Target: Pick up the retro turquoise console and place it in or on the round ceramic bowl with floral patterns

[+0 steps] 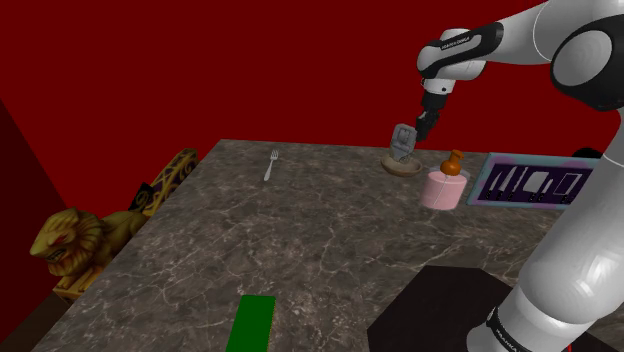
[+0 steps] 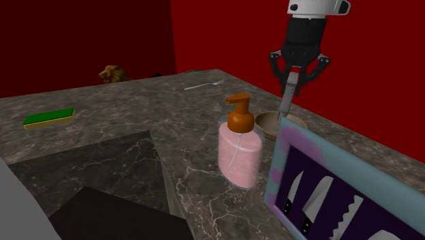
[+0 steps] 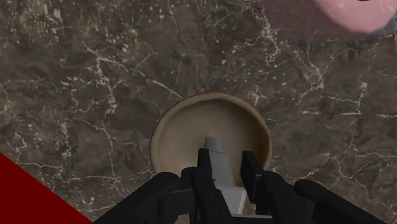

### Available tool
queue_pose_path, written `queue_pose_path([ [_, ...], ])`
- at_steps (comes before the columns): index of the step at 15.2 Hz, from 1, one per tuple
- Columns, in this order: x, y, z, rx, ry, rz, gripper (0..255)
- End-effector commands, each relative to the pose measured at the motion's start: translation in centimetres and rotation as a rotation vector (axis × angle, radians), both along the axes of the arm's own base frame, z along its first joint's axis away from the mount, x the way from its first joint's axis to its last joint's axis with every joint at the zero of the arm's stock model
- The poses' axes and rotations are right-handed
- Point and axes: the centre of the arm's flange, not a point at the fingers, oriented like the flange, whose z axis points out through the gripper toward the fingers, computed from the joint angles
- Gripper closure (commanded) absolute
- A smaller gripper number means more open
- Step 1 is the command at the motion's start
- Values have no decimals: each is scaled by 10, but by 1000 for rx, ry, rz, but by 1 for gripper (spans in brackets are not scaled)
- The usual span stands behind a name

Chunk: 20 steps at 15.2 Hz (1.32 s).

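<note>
One fork (image 1: 271, 165), one bowl (image 3: 188, 130), one console (image 3: 219, 164), one soap dispenser (image 2: 240, 153), one green block (image 1: 251, 323), one lion statue (image 1: 70, 245)

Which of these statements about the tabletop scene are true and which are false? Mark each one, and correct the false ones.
1. The gripper is shut on the grey console. True.
2. The grey console is held upright over the tan bowl. True.
3. The fork lies inside the tan bowl. False: it lies on the marble tabletop, well apart from the bowl.
4. The soap dispenser has a green pump. False: its pump is orange, on a pink body.
5. The soap dispenser has tipped over. False: it stands upright on the tabletop near the bowl.
</note>
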Motion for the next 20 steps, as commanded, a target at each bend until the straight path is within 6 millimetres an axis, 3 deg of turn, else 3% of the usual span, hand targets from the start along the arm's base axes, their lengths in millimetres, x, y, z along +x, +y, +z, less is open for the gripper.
queue_pose_path([
  [1, 0, 0, 0, 0, -1, 0, 255],
  [2, 0, 0, 0, 0, -1, 0, 255],
  [3, 0, 0, 0, 0, -1, 0, 0],
  [8, 0, 0, 0, 0, -1, 0, 0],
  [12, -1, -1, 50, 0, -1, 0, 0],
  [20, -1, -1, 50, 0, -1, 0, 0],
])
